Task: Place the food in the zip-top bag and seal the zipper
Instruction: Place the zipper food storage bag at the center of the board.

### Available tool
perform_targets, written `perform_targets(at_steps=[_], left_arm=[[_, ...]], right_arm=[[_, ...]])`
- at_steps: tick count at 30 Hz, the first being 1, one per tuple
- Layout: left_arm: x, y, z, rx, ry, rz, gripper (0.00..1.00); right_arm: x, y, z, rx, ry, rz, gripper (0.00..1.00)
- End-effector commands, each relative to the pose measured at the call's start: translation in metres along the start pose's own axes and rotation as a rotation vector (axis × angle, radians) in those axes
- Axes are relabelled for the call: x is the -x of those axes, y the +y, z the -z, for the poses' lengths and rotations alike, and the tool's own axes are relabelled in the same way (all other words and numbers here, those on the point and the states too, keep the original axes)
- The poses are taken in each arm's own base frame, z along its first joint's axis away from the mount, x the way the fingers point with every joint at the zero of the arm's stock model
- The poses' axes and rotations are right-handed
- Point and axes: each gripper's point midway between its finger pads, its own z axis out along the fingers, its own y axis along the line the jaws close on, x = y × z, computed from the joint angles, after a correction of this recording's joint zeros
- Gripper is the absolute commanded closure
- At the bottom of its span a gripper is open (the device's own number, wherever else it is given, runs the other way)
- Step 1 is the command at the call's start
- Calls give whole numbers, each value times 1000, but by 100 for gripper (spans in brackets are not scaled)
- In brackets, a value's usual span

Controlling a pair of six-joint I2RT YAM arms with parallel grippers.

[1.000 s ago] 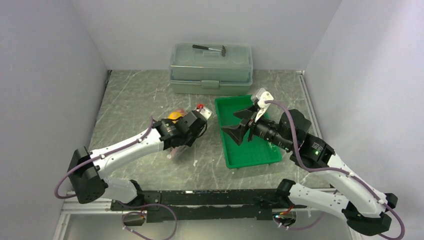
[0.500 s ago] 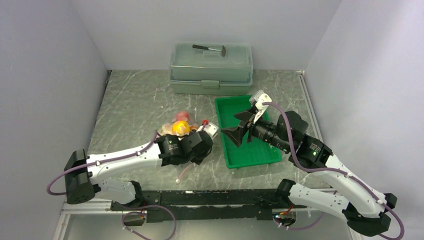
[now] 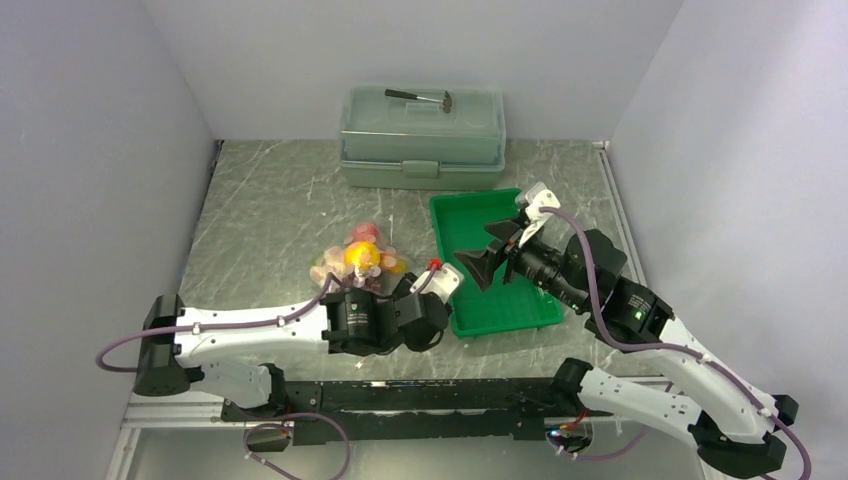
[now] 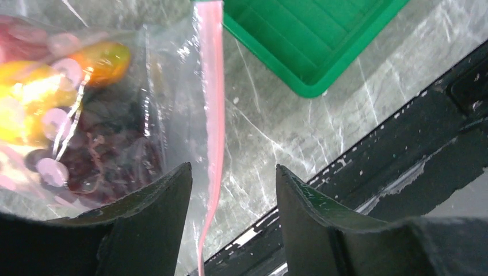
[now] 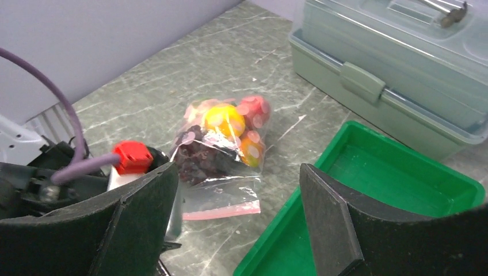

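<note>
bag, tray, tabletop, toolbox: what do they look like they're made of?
Bag: thin clear plastic film, glossy and wrinkled; food shows through, pink zipper strip.
Tray: moulded green plastic, semi-gloss, rounded rim.
Tabletop: grey-green veined stone or stone-look laminate; can't tell which.
Toolbox: pale green plastic, probably translucent, with moulded latch.

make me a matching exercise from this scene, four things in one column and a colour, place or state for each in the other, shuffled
Things
1. zip-top bag
2. tray
3. toolbox
4. hammer

Descriptions
a. bright green, open on top
b. lying on the toolbox lid
c. clear, with the food inside
d. pale grey-green, lid shut

Pairs: 1-c, 2-a, 3-d, 4-b
</note>
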Motion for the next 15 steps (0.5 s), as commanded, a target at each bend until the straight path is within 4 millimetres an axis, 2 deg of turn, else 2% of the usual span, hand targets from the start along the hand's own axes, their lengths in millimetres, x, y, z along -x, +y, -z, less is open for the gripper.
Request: perform_targets(at_steps=[1, 2, 5, 7, 9, 15], left_arm=[[36, 16, 25, 45, -117, 44, 38], [40, 19, 28, 49, -132, 37, 37], [51, 24, 40, 49, -167, 26, 21], [56, 30, 47, 61, -183, 12, 17], [62, 38, 54, 82, -200, 1, 2], [74, 65, 67, 117, -225, 19, 0]], right_arm=[[3, -16, 5, -92, -33, -20, 19], [2, -18, 5, -98, -31, -18, 19], [-3, -22, 4, -121, -12, -15, 18], [-8, -24, 3, -136, 3, -15, 18], [-11, -26, 3, -143, 7, -15, 18], [-17, -28, 0, -153, 10, -18, 15]])
